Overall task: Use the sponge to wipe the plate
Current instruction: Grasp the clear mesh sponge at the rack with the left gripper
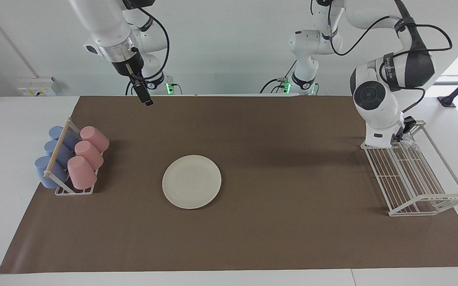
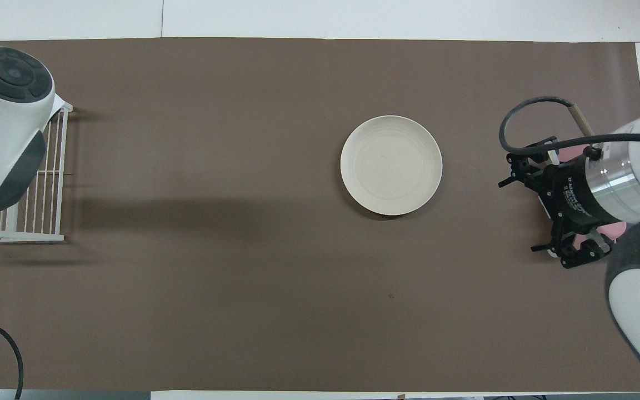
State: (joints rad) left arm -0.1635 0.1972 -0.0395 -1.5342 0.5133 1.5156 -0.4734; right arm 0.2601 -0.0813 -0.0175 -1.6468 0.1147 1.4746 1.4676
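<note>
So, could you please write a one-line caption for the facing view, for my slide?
Left gripper down in the wire rack at the sponge; plate waits on the brown mat.

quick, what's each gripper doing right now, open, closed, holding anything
Left gripper: down at the wire rack by the sponge; jaws cannot be told.
Right gripper: raised, holding nothing, waiting; jaws open.

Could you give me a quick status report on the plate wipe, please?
Left gripper down in the wire rack at the sponge. Right gripper waits, raised. Plate bare on the mat, nothing in the way.
</note>
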